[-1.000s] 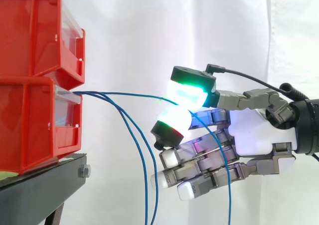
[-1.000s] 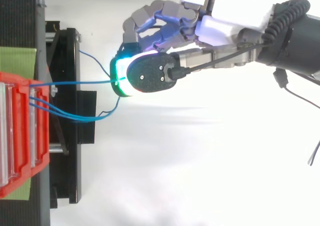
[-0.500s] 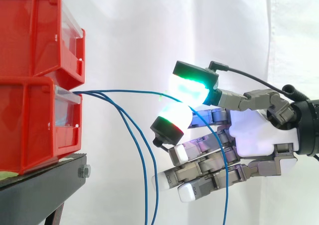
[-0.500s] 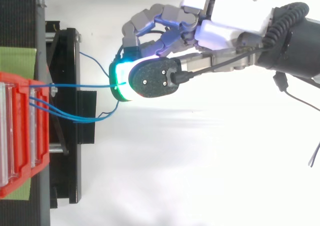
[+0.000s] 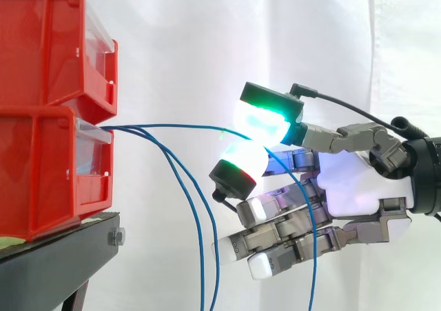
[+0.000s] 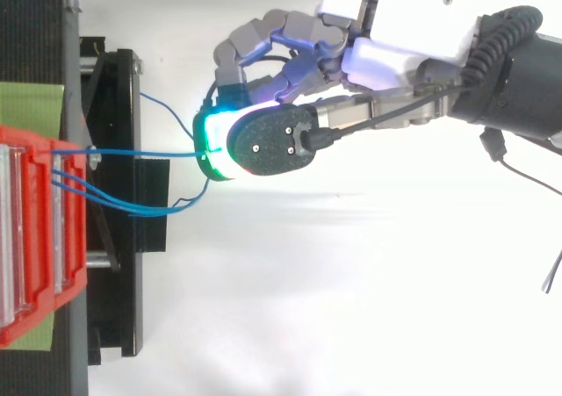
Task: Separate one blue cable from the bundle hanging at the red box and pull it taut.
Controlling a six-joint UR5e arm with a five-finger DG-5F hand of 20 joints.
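White curtain [image 5: 207, 35] hung behind two stacked red plastic bins [image 5: 48, 138] on a black metal stand [image 5: 48, 266] at 9 o'clock in the side view. One thin blue cable [image 5: 179, 126] ran nearly level from the lower bin toward 3 o'clock. There the hand [image 5: 351, 187] pinched it between two green-glowing pads [image 5: 265, 118], its other fingers loosely curled. Two loose blue cables [image 5: 216, 276] drooped toward 6 o'clock, apart from the hand.

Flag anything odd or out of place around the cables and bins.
Nothing stands out. One blue cable runs nearly level from the lower red bin to the hand, pinched between its glowing pads, then drops below them. The other two blue cables sag freely from the bin. No damage shows.
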